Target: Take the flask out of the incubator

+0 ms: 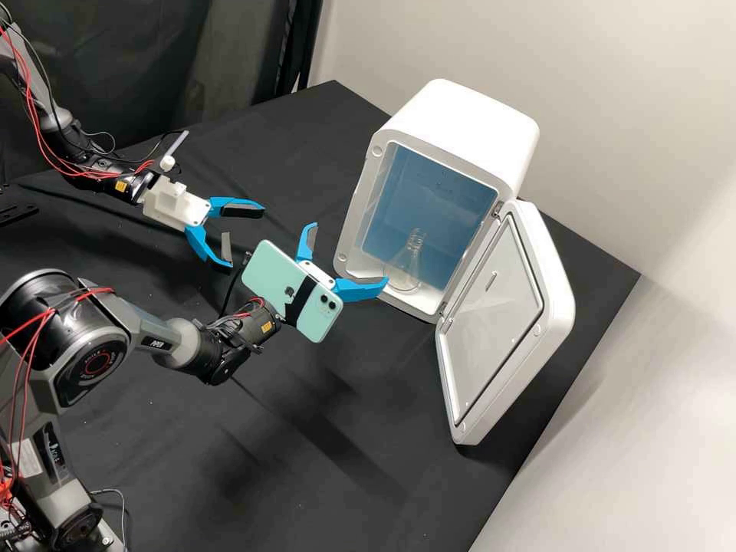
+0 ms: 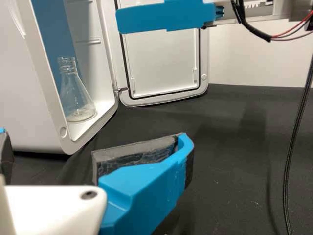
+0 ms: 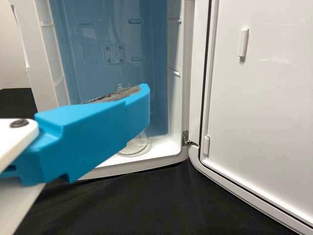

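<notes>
A clear glass flask (image 1: 406, 264) stands upright on the floor of the white incubator (image 1: 468, 123), whose interior is blue and whose door (image 1: 506, 322) hangs wide open to the right. My right gripper (image 1: 345, 259) is open just in front of the incubator's mouth, at the height of the flask, with nothing between its fingers. In the right wrist view one blue finger (image 3: 98, 127) covers most of the flask (image 3: 134, 144). My left gripper (image 1: 228, 230) is open and empty, farther left over the bench. From there it sees the flask (image 2: 74, 90) and the right gripper's finger (image 2: 161, 14).
A mint-green phone (image 1: 295, 295) is strapped to the right arm's wrist. The black bench (image 1: 307, 429) has free room in front of the door. Its right edge runs close behind the incubator, by the white wall. Red cables trail along both arms.
</notes>
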Available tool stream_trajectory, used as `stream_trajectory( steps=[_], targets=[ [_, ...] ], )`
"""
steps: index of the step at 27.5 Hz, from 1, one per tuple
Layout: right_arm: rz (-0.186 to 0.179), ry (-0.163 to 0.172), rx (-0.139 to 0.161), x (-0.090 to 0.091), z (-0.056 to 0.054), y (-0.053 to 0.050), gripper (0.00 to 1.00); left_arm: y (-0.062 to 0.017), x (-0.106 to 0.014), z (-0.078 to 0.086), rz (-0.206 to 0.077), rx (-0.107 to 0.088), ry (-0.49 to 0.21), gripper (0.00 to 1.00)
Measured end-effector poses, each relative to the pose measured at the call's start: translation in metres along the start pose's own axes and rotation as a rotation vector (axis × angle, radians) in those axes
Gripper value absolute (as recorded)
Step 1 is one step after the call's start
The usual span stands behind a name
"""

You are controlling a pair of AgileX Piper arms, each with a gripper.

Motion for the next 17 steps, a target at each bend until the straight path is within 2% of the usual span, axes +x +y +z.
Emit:
stream_trajectory(
  steps=[6, 14, 17],
  targets=[
    [0.000, 0.000, 0.000, 0.0000, 0.0000, 0.0000, 1.00, 0.0027, 0.0020, -0.0001, 0.010, 0.003, -0.002, 1.00],
    [0.000, 0.000, 0.004, 0.0000, 0.0000, 0.0000, 1.00, 0.0027, 0.0020, -0.0001, 0.010, 0.003, -0.002, 1.00],
    [0.010, -0.007, 0.010, -0.0001, 0.0028, 0.0032, 1.00, 0.0027, 0.0020, -0.0001, 0.010, 0.002, -0.002, 1.00]
  ],
)
